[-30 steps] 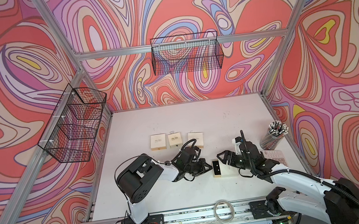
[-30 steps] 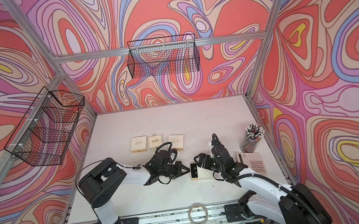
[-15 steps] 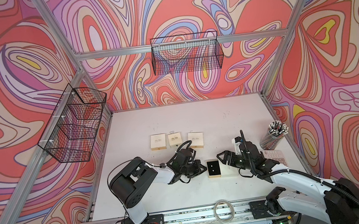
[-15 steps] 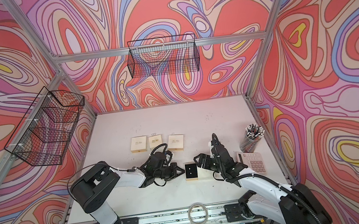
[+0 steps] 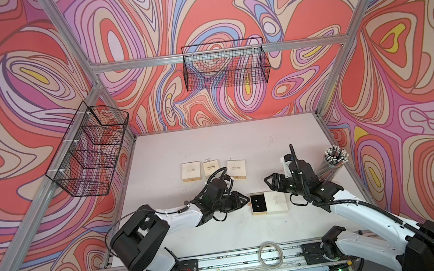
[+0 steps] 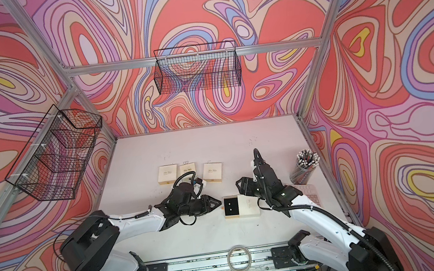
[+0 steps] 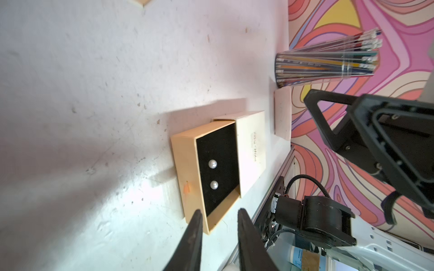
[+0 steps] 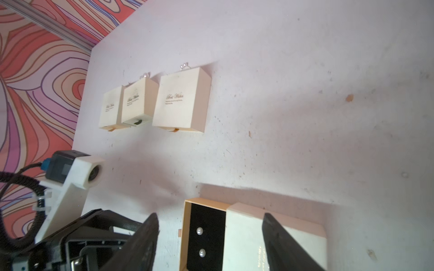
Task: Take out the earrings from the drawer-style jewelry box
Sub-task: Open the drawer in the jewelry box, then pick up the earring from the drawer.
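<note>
The jewelry box (image 5: 275, 201) lies at the front middle of the table, its drawer (image 7: 187, 169) slid out toward my left arm. Two small white earrings (image 7: 212, 163) (image 8: 199, 231) sit on the drawer's black lining, also visible in both top views (image 5: 258, 203) (image 6: 231, 207). My left gripper (image 5: 247, 200) (image 7: 219, 210) points at the drawer's front corner, its jaws a little apart and holding nothing. My right gripper (image 8: 210, 214) hovers open over the box, one finger beside the drawer and one above the cream sleeve (image 8: 246, 234).
Three closed cream boxes (image 5: 191, 171) (image 5: 211, 167) (image 5: 236, 169) stand in a row farther back, with tiny silvery pieces (image 8: 184, 66) behind two of them. A cup of pencils (image 5: 331, 160) and a pink calculator (image 6: 308, 191) are at the right edge.
The drawer has slid farther out to the left with my left gripper. The left jaws have then parted. The right jaws have narrowed slightly.
</note>
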`<control>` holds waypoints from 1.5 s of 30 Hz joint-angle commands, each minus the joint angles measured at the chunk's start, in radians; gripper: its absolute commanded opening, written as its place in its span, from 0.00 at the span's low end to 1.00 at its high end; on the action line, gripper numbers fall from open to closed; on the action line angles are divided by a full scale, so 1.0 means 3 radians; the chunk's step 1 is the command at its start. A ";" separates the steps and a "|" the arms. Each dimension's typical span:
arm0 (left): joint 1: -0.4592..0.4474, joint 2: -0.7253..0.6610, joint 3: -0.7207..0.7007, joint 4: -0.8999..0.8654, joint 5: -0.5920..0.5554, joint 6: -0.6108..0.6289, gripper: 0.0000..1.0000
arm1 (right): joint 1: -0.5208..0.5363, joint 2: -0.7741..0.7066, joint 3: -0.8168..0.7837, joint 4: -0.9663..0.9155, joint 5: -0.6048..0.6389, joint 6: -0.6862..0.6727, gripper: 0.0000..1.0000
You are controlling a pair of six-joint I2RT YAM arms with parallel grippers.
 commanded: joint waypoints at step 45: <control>0.0107 -0.2289 -0.0291 -0.1842 -0.0929 0.1073 1.00 | 0.1426 0.1748 0.0606 -0.0291 0.1253 0.0220 0.19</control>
